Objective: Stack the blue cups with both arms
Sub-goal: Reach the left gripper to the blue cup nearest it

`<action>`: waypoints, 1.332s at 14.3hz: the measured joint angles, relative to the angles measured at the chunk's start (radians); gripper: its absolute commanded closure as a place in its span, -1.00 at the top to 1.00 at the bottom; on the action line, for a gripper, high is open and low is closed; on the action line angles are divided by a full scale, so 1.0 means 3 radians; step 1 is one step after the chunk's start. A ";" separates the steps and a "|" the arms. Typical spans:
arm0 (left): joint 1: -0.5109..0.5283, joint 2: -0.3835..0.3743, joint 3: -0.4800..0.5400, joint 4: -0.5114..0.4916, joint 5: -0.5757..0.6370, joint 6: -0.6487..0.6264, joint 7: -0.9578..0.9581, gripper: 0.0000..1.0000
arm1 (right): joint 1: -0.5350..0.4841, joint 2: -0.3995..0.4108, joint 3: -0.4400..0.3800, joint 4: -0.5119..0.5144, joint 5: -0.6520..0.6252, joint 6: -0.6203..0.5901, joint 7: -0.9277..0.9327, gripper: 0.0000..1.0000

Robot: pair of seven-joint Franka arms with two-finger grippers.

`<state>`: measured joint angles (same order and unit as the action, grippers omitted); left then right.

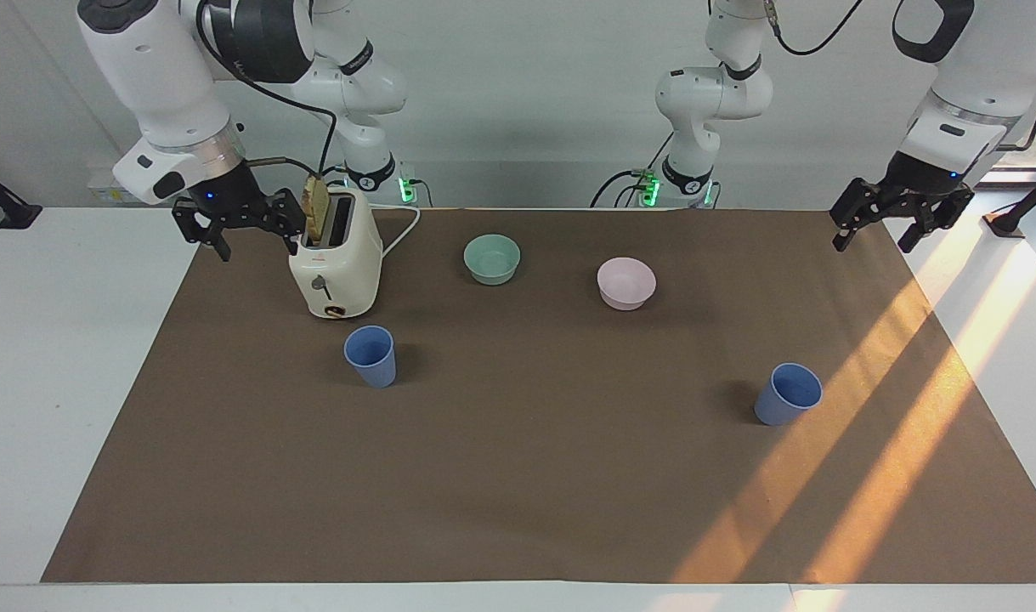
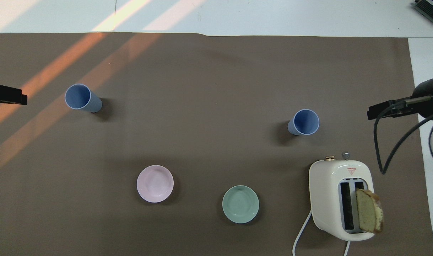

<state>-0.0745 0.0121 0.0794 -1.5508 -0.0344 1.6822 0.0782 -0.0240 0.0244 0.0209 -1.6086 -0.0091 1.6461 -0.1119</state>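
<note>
Fingers (image 1: 220,242) of the right gripper (image 1: 260,245) are spread wide and hold nothing. This gripper hangs in the upper left of the facing view, just beside the cream toaster (image 1: 335,263), which has a slice of bread (image 1: 317,208) standing in its slot. Below the toaster in this view, the first blue cup (image 1: 370,355) stands upright on the brown mat (image 1: 518,476) that covers the counter (image 1: 76,340).

I judge the toaster to be the first danger. If the right gripper goes down to this cup on a straight path, its wrist or cable may strike the toaster or knock out the bread.

At the upper middle are the green bowl (image 1: 492,258) and then the pink bowl (image 1: 626,282). Both are well apart from the cups and probably make no trouble.

The second blue cup (image 1: 788,394) stands upright at the lower right, well apart from the first. The left gripper (image 1: 873,245) hangs in the upper right over the edge of the mat, also with its fingers (image 1: 842,234) spread and empty.

The cups look light and tapered. A finger that touches the rim before closing can tip a cup, and a tight squeeze may let it slip upward. In stacking, a carried cup that is tilted or off centre could catch the rim of the other and push it over.
</note>
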 measured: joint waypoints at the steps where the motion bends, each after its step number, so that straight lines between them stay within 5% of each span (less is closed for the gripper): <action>1: 0.0000 0.0031 -0.0004 -0.0001 0.0000 0.0019 0.0000 1.00 | 0.0000 0.0000 0.0000 0.0000 0.0000 0.0000 0.0000 1.00; 19: 0.0008 0.0875 0.0006 -0.0502 -0.0052 0.1290 0.0236 1.00 | 0.0005 0.0000 0.0002 -0.0003 0.0000 0.0002 0.0000 1.00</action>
<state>-0.0721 0.2745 0.0813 -1.7015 -0.0500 2.0692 0.1489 -0.0227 0.0244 0.0216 -1.6097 -0.0091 1.6467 -0.1119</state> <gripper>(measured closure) 0.000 0.000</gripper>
